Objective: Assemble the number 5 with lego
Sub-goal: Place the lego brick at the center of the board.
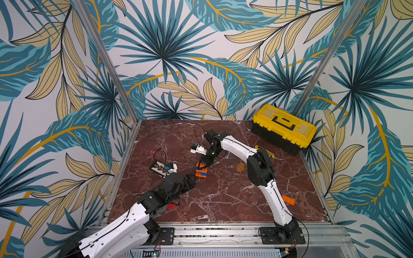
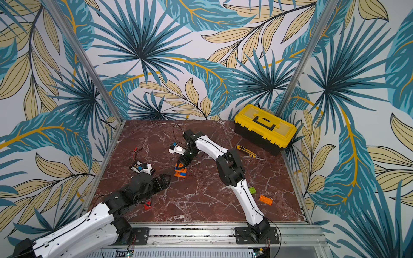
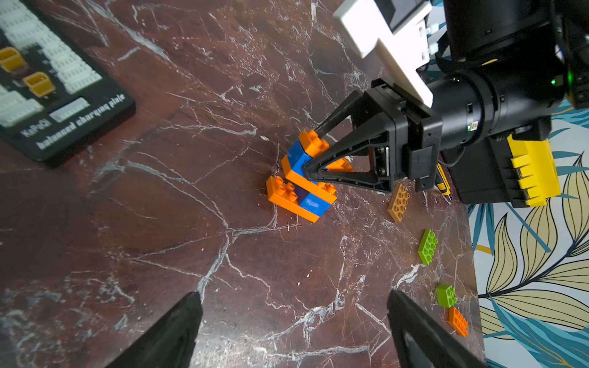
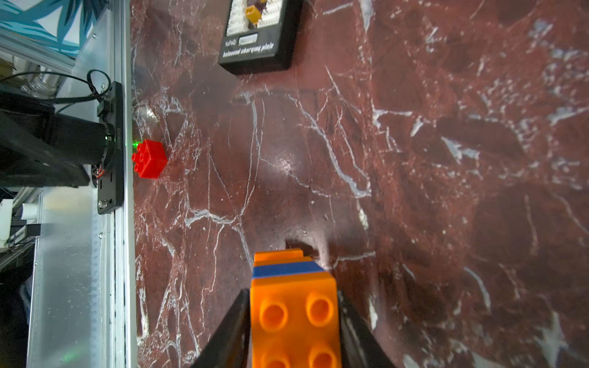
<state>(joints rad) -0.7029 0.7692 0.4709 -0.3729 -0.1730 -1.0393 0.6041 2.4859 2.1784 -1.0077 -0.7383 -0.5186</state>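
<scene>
**Item 1, task object.** Lego assembly [image 3: 302, 188] stands on the table [image 1: 223, 201] near centre, also seen in a top view [image 1: 201, 170]. Tiers alternate orange oblong, blue sq., orange, blue, orange. The blues sit at opposite ends, so the side profile reads as a 5. Judged complete or nearly so.

**Item 2, right gripper** [image 4: 293, 293]. Jaws narrow, set against both flanks of the top orange brick [image 4: 293, 318], with contact apparent on each side. Probable reason: pressing or steadying the last tier so its studs seat. Nothing else is held.

**Item 3, left gripper** [image 3: 293, 296]. Jaws wide apart and empty, low over the table, well short of the assembly and aimed at it. Probably standing by to brace the base.

**Item 4, spare lego, all apart from the build.**
- Tan brick [image 3: 398, 202], nearest.
- Lime-green oblong [image 3: 427, 247], green sq. [image 3: 446, 295] and orange oblong [image 3: 459, 321], near the table's right edge.
- Red brick [image 4: 149, 158], by the front rail near the left arm's base.

All appear surplus.

**Item 5, containers.** Yellow-and-black toolbox [image 1: 283, 127] at the far right corner, lid down, contents not visible. No lego seen in or on it.

**Item 6, other.** Utility knife [image 2: 245, 151] lies just before the toolbox. Charging board [image 3: 63, 105], with yellow connectors seated in it, lies to the left. Neither is involved.
</scene>
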